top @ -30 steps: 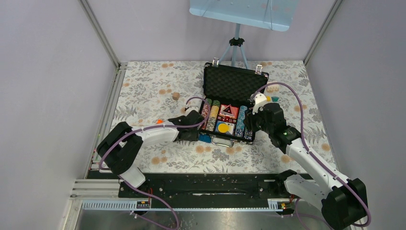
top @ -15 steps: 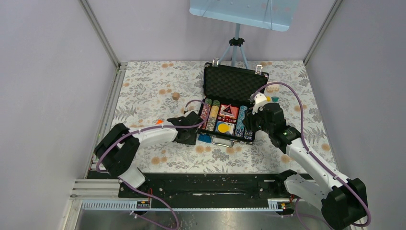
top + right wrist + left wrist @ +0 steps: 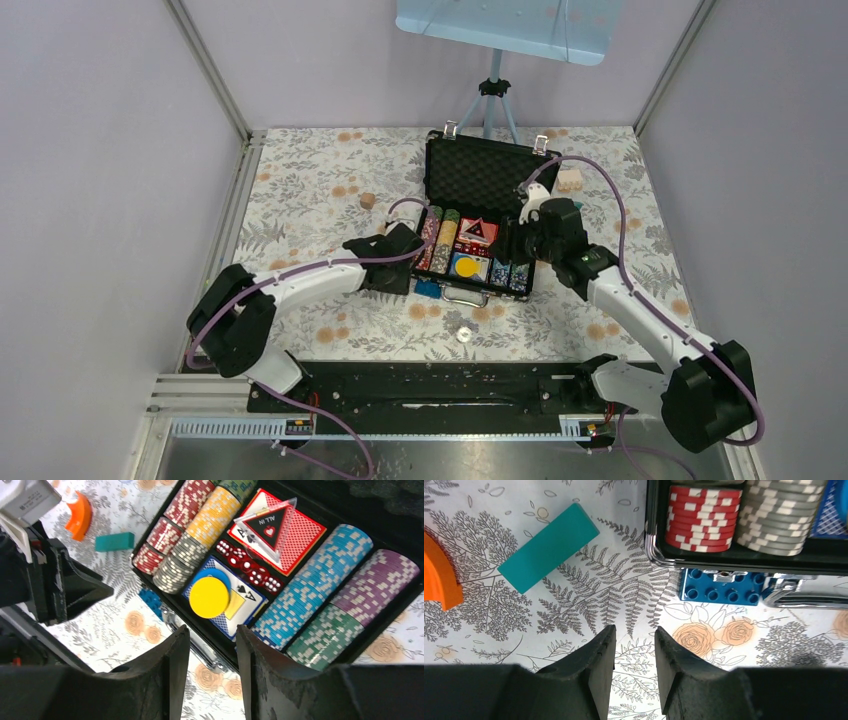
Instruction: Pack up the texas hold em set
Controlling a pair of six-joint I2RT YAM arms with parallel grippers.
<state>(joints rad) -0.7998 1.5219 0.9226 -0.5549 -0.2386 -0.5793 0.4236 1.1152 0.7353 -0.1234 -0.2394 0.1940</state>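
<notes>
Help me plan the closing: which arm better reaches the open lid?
Probably right. The right gripper hovers over the chips, nearer the lid; the left gripper is low beside the case's near-left corner.

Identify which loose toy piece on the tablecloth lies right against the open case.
The blue studded brick, by the case's front edge; the teal block and orange curved piece lie apart.
</notes>
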